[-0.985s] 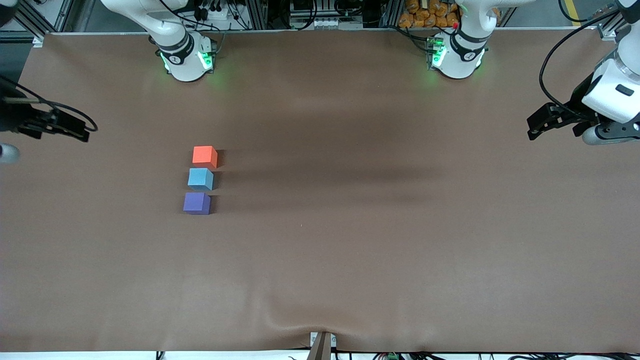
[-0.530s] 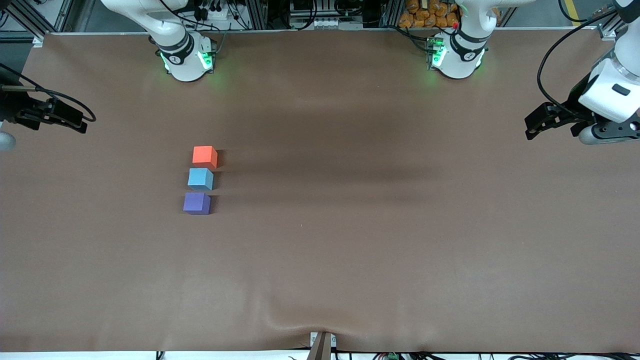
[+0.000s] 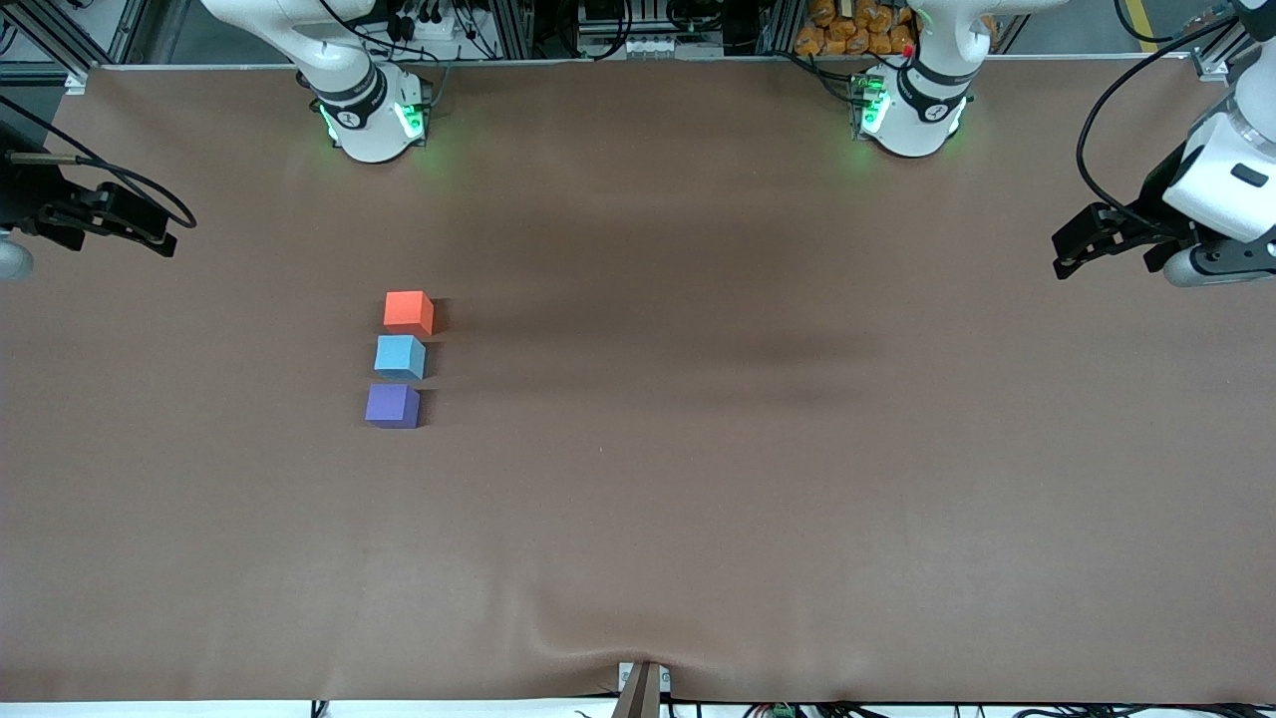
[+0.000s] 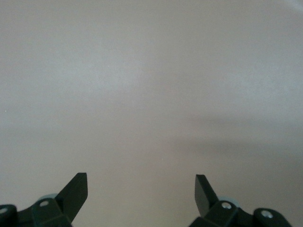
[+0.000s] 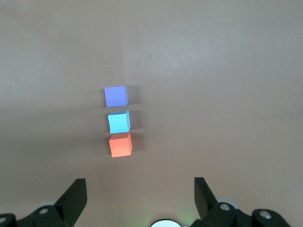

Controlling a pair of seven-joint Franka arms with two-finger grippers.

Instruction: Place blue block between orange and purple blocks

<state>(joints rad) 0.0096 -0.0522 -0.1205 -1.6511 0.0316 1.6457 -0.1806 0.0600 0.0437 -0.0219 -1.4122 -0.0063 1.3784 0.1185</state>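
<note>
While both arms wait, left gripper (image 3: 1065, 249) spread, right gripper (image 3: 164, 237) spread, edge-cropped.

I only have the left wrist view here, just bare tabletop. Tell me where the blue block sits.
Observer: The blue block is on the table toward the right arm's end, in line between the orange block and the purple block.
Operator: Give me the order of that line.
Observer: Orange is farthest from the front camera, blue in the middle, purple nearest, with narrow gaps between them.
Operator: Report the right gripper.
Observer: The right gripper is open and holds nothing, up over the table edge at its own arm's end; its wrist view looks across at all three blocks.
Operator: And mine.
Observer: The left gripper is open and empty too, over the table at the left arm's end.
</note>
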